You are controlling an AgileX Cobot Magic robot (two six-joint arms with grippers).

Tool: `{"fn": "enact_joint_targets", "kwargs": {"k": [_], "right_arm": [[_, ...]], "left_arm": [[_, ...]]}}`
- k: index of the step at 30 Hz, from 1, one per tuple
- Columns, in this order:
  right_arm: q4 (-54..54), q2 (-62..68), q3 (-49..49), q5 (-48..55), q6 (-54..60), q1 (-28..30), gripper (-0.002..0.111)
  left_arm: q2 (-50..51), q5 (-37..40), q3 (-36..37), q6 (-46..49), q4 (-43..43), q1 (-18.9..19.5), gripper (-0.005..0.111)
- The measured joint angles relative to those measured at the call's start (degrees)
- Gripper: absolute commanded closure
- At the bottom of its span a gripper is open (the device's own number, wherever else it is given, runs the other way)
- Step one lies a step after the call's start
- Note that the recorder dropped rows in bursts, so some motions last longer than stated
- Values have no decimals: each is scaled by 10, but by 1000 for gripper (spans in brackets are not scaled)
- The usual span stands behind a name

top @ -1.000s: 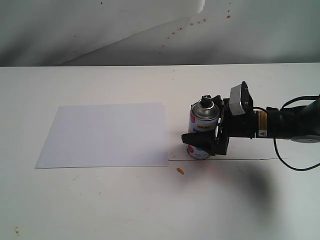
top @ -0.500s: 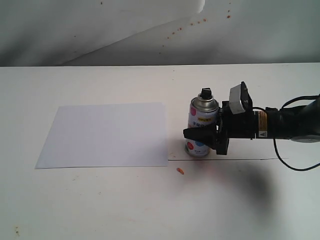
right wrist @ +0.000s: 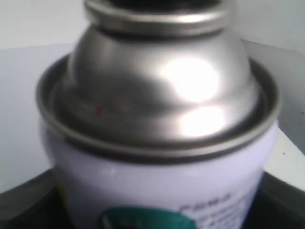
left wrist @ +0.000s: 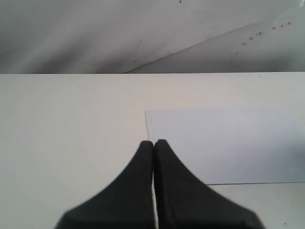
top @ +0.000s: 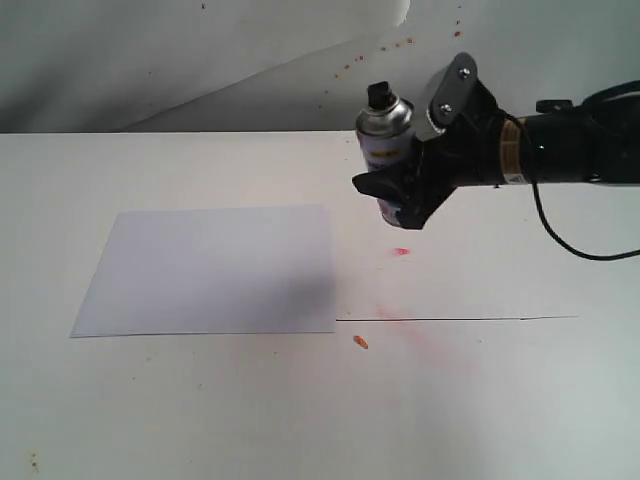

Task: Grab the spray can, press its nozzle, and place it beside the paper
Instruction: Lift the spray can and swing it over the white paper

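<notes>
My right gripper is shut on the spray can and holds it in the air above the table, right of the paper, tilted slightly left. The black nozzle tops the can's silver dome. In the right wrist view the can fills the frame, with its silver shoulder and white body between the dark fingers; only the nozzle's base shows at the frame's edge. The left gripper is shut and empty, well above the table at a corner of the paper.
A small orange scrap lies near the paper's front right corner. A red spot and a faint pink stain mark the table under the can. A thin dark line runs across the table. A creased white backdrop stands behind.
The right gripper closed on the can as it stood on the table, then lifted it up and a little left. A red spot now shows on the table.
</notes>
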State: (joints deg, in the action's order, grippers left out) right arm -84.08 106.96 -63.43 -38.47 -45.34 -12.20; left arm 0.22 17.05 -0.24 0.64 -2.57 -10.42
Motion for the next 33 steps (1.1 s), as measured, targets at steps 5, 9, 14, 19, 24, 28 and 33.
{"fn": "enact_joint_targets", "kwargs": {"k": [5, 9, 14, 19, 24, 28, 33], "right_arm": [[-99, -4, -58, 102, -124, -79, 108], [-132, -4, -69, 158, -164, -126, 108], [-134, -4, -69, 175, -174, -151, 108], [-109, -4, -69, 186, -170, -156, 108], [-39, -4, -69, 249, -123, -172, 108], [72, -4, -70, 326, -26, -181, 108], [259, -4, -70, 404, 117, -190, 108]], "left_arm": [[0, 0, 0, 0, 0, 0, 107], [0, 0, 0, 0, 0, 0, 107], [0, 0, 0, 0, 0, 0, 107], [0, 0, 0, 0, 0, 0, 107], [0, 0, 0, 0, 0, 0, 107], [0, 0, 0, 0, 0, 0, 107], [0, 0, 0, 0, 0, 0, 107]]}}
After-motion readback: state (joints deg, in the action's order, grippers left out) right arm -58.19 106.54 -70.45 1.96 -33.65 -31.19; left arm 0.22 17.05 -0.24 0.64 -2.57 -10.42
